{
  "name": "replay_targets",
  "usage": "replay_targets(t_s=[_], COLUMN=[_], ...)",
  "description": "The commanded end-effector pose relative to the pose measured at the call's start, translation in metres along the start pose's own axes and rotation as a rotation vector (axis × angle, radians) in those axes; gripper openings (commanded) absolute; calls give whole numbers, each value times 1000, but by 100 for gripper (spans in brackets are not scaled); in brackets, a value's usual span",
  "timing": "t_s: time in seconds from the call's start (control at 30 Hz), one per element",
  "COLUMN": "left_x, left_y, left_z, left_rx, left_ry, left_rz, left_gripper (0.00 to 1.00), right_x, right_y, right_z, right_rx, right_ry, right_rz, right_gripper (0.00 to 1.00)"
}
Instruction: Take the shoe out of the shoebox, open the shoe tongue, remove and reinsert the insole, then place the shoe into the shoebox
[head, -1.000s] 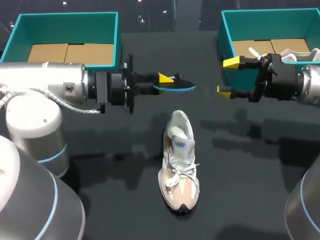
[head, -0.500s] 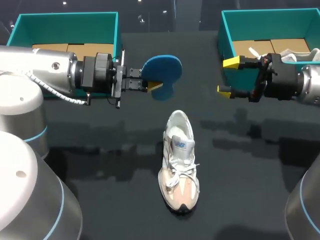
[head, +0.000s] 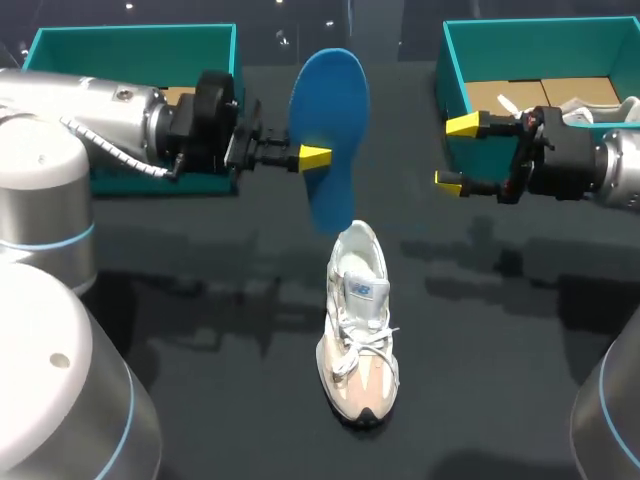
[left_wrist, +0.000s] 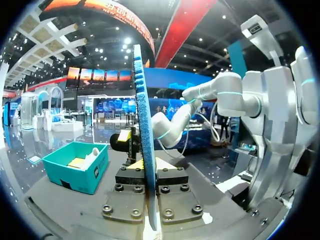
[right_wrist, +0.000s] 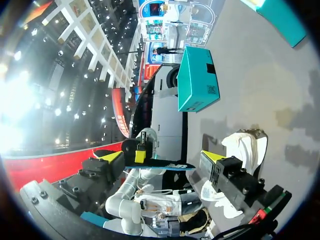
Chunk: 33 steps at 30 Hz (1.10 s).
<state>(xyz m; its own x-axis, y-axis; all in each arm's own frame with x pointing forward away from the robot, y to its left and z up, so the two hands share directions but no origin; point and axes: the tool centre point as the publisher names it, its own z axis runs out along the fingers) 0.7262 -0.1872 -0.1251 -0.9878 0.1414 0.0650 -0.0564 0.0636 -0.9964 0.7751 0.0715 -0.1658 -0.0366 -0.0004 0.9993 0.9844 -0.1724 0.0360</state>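
Left gripper (head: 315, 157): fingers clamped on the blue insole (head: 330, 130), which stood on edge behind the shoe (head: 357, 325). Could not tell whether its lower end touched the shoe's heel. Shoe lay upright on the table (head: 200, 400).

Right gripper (head: 455, 152): behind and right of the shoe, fingers spread wide, fronting the shoebox (head: 520, 30) and hiding part of its wall.

In the left wrist view the insole was edge-on, standing between the fingertips.
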Motion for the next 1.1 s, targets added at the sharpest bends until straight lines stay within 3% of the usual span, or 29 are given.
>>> replay_targets(t_s=[0.03,0.2,0.43,1.1], left_x=[2,5,8,-16], left_y=[0,-3,2,30], left_z=[3,3,1,8], left_rx=[16,17,18,28], left_ry=[3,11,-12,-45], left_rz=[-460,-674,-748,-1137], left_gripper=[0,0,0,0], right_x=[0,0,0,0], right_y=[-1,-1,-1,-1], right_z=[0,0,0,0], right_rx=[-1,-1,-1,-1], right_ry=[0,0,0,0], right_rz=[0,0,0,0], right_gripper=[100,100,100,100])
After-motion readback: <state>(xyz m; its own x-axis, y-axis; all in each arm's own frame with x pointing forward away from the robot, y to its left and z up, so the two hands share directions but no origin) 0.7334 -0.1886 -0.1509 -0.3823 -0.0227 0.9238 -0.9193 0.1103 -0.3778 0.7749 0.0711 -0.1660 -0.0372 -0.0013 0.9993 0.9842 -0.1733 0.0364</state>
